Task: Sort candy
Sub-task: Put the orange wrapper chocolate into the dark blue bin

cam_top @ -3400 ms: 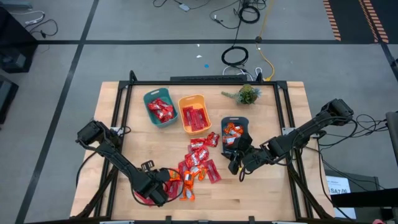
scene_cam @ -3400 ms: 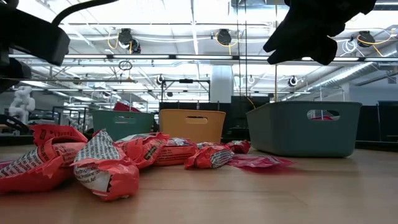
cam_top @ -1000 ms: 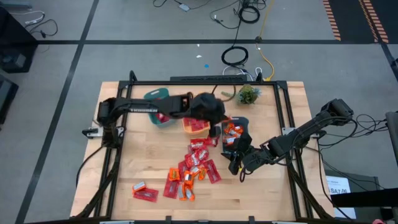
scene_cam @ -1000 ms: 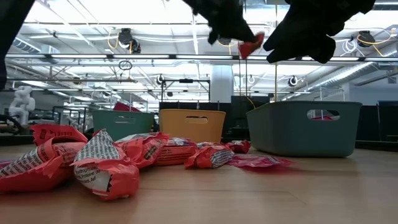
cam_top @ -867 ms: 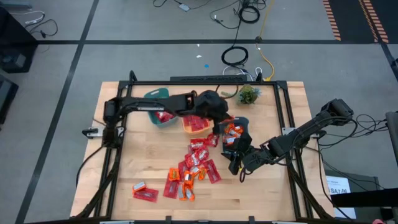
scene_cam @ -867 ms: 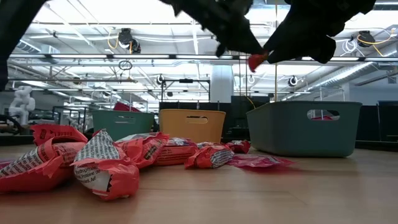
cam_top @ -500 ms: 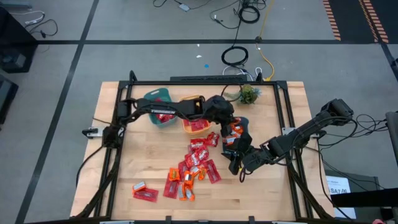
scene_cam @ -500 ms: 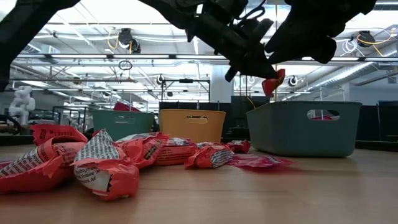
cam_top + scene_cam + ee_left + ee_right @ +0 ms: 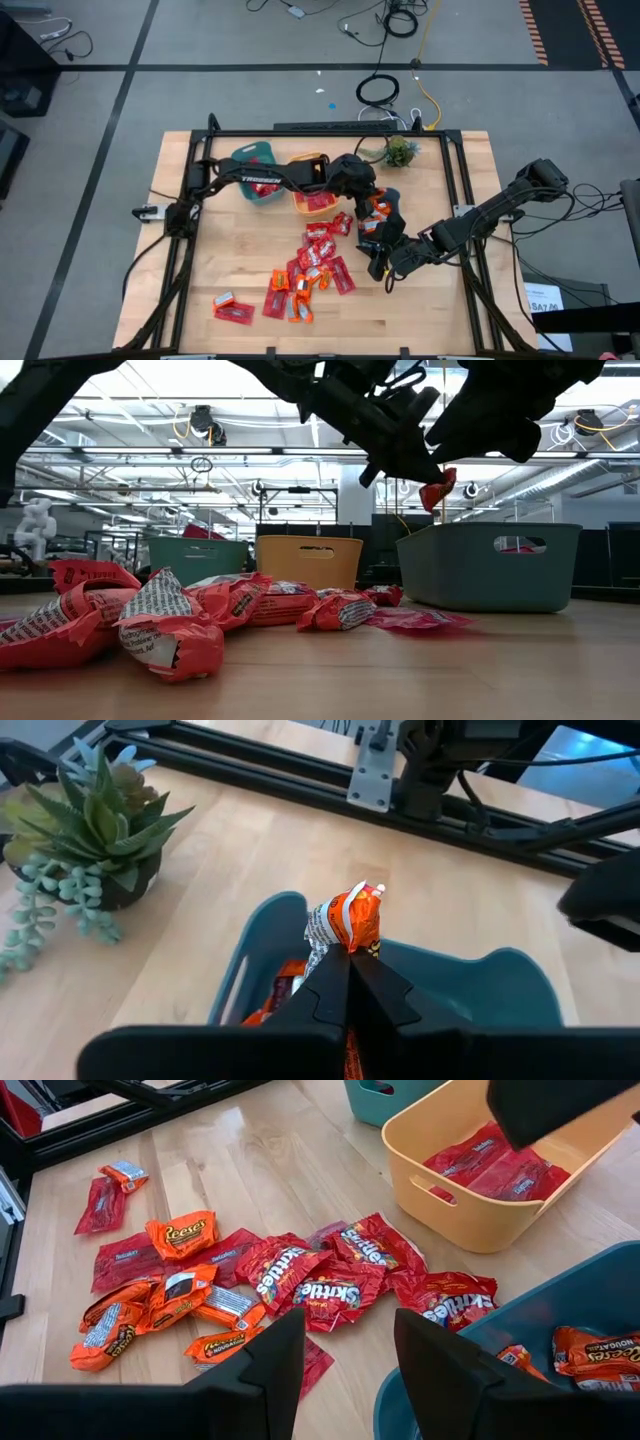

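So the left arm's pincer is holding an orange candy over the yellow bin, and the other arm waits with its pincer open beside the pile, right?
Not quite: the left pincer holds the orange candy over the dark teal bin nearest the right arm, not the yellow one. The left wrist view shows that bin directly beneath the candy, with orange wrappers already inside. The rest stands: the right pincer waits open beside the pile.

Overhead and table-level cameras, plus two close wrist cameras, all share the dark teal bin (image 9: 378, 200).
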Available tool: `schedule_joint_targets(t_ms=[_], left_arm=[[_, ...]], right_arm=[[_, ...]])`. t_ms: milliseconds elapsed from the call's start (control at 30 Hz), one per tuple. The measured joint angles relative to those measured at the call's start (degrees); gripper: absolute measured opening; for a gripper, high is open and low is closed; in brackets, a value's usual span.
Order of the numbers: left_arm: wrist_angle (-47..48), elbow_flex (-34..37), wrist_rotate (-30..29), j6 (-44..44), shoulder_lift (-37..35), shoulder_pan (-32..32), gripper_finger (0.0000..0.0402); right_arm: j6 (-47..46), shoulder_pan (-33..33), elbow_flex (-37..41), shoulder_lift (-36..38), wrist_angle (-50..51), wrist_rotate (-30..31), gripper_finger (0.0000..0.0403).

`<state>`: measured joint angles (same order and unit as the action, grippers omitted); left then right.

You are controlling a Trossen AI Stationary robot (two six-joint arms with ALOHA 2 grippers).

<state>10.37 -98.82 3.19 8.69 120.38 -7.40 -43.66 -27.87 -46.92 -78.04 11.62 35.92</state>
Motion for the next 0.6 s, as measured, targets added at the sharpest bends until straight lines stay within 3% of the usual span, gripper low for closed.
schedule_joint_targets(t_ms=[233,600], left_arm=[[-0.5,0.0,0.2,-0.5,0.0,0.4,0.0015],[-0.4,0.0,0.4,-0.1,0.0,0.6,0.0087]], right_arm=[[0.0,0.0,0.0,0.0,0.0,0.0,0.0148],[0.0,0.0,0.0,0.0,0.0,-0.3,0.0148]])
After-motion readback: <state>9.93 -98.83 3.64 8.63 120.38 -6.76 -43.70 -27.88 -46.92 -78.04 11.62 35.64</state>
